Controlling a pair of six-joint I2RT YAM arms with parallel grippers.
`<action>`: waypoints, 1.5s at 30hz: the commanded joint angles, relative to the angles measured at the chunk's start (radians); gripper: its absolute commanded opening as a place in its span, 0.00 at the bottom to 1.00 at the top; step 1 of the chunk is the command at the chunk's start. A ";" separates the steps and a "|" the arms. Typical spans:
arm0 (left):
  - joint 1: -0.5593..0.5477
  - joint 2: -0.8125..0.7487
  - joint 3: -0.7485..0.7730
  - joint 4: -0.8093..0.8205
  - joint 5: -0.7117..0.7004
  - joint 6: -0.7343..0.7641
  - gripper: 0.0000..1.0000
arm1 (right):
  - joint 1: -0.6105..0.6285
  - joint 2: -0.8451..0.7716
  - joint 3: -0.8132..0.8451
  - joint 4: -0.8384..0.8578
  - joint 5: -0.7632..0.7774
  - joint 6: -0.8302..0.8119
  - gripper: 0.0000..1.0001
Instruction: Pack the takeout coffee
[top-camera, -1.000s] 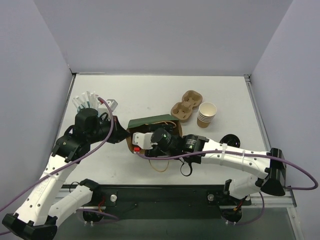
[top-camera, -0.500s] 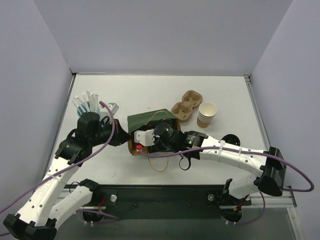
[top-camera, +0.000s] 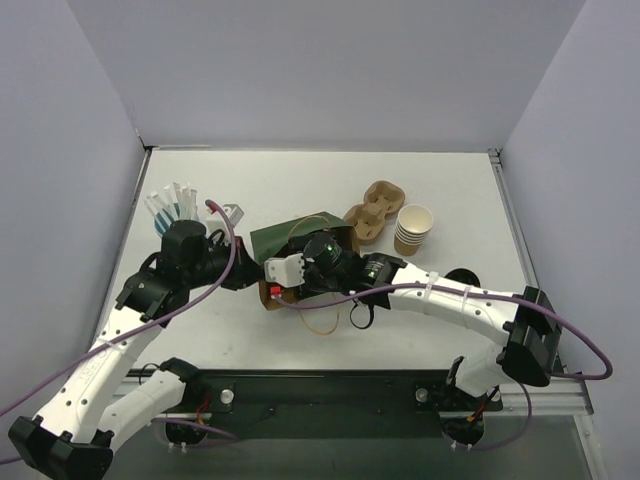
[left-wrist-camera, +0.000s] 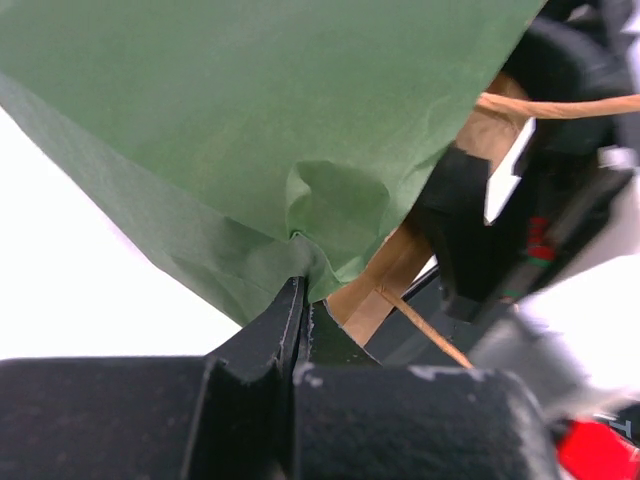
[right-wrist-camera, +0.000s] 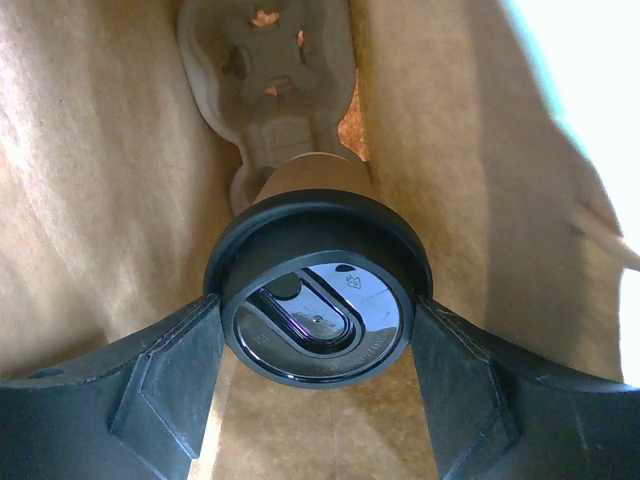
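The takeout coffee (right-wrist-camera: 318, 310), a brown paper cup under a black lid, sits between the fingers of my right gripper (right-wrist-camera: 318, 322), which is shut on it just below the lid rim. It is inside the paper bag (right-wrist-camera: 90, 180), whose brown inner walls surround it. A pulp cup carrier (right-wrist-camera: 268, 70) lies deeper in the bag, beyond the cup's base. My left gripper (left-wrist-camera: 300, 292) is shut on the edge of the bag's green outside (left-wrist-camera: 250, 120). From above, the green bag (top-camera: 285, 236) stands upright, with the right wrist at its mouth; the coffee is hidden there.
A second pulp cup carrier (top-camera: 372, 222) and a stack of unlidded tan cups (top-camera: 413, 230) stand behind the bag to the right. A loose black lid (top-camera: 462, 280) lies beside the right arm. A holder of white stirrers (top-camera: 175, 207) stands at the left wall. The bag's twine handle (top-camera: 322, 325) trails toward me.
The right wrist has pushed left and away from me, deeper into the bag's mouth. The left gripper has barely moved, and the bag has tilted.
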 joint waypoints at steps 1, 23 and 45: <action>-0.014 0.007 0.079 0.016 0.000 -0.011 0.00 | -0.014 -0.020 -0.049 0.080 -0.034 -0.049 0.47; -0.003 0.001 0.105 -0.053 -0.037 -0.002 0.00 | -0.020 -0.042 -0.165 0.172 -0.011 -0.146 0.46; -0.003 -0.020 0.020 0.072 0.049 -0.098 0.00 | -0.069 0.020 -0.102 0.037 -0.023 -0.171 0.44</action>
